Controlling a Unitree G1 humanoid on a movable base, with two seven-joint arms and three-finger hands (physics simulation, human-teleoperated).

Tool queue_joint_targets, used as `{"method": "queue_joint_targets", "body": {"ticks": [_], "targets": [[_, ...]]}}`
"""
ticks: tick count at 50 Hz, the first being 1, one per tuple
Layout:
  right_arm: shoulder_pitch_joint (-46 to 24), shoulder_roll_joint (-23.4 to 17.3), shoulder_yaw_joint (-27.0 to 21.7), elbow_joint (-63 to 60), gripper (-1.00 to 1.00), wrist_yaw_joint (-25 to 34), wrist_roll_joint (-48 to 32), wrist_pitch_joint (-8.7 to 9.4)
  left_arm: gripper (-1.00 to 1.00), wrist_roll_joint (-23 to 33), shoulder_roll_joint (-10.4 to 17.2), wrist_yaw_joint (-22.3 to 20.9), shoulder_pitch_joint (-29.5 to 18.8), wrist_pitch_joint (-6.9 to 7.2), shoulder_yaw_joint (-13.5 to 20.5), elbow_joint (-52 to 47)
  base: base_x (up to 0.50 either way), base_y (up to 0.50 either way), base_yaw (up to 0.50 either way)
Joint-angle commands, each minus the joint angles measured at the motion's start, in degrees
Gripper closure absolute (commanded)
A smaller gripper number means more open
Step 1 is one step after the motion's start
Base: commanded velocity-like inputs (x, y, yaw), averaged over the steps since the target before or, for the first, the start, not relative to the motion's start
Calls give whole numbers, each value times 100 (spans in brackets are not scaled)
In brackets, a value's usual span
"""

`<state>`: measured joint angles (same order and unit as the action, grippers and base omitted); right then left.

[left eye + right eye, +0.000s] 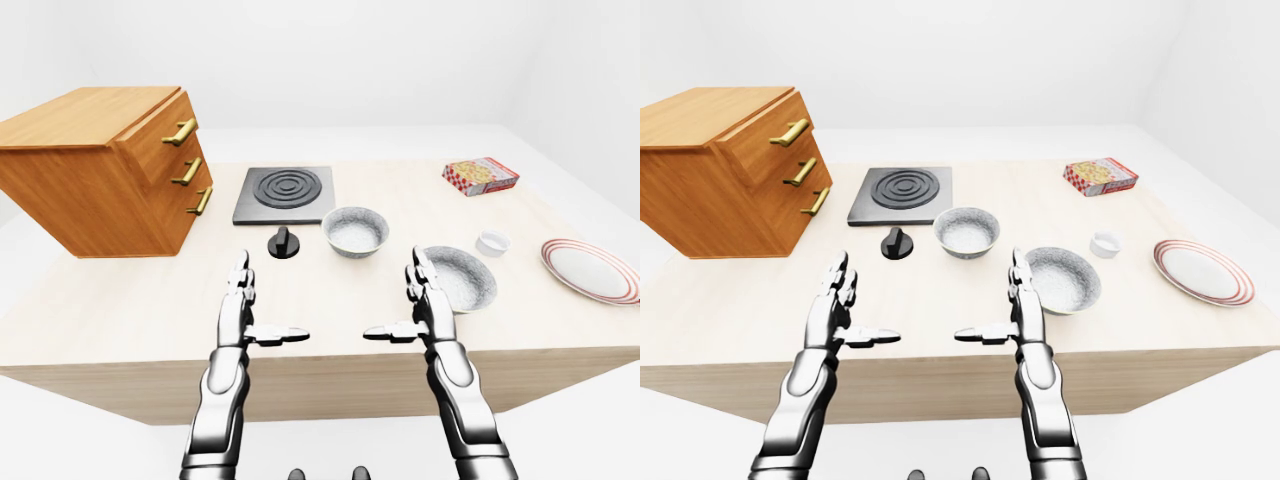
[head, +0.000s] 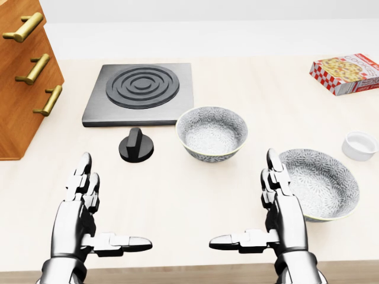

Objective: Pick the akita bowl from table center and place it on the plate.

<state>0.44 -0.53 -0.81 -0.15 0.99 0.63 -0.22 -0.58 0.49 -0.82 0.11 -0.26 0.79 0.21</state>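
On the pale wooden desk (image 1: 120, 310), taking the square black hob plate (image 2: 139, 94) as the landmark, a wooden chest of drawers with brass handles (image 1: 100, 170) stands to its left in every view. Just below the hob plate lies a small black knob (image 2: 136, 145). Lower still, near the desk's edge, the left hand (image 2: 80, 219) hovers with its fingers (image 2: 83, 177) spread straight and thumb pointing inward, holding nothing. Right of the knob and just below the hob plate's right corner sits the smaller grey patterned akita bowl (image 2: 212, 133), upright and untouched at the desk's middle. The right hand (image 2: 278, 219) mirrors the left, fingers (image 2: 275, 174) open and empty, well below the akita bowl and right beside a wider, shallower grey bowl (image 2: 323, 183); whether it touches that bowl I cannot tell. Further right of the hob plate come a small white cup (image 2: 359, 145), a red-checked food box (image 2: 346, 73), and, farthest, the white plate with red rim rings (image 1: 592, 270), empty.

By my judgement nothing of the task is done: reach, grasp, carry and placing all remain.
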Motion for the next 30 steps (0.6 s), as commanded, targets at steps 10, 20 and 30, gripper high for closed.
{"method": "queue_joint_targets", "body": {"ticks": [10,20,30], "targets": [[211,-67,-162,-404,-100,248,-129,116,-100,-42,72,-161,-4,8,143,-58,0,0,0],[-490,-207,-317,-835,-100,197,-246,522,-100,10,130,-79,-608,526,180,-606,0,0,0],[-567,-200,-265,-788,-100,191,-207,522,-100,112,93,-93,-596,526,67,-961,0,-3,0]]}}
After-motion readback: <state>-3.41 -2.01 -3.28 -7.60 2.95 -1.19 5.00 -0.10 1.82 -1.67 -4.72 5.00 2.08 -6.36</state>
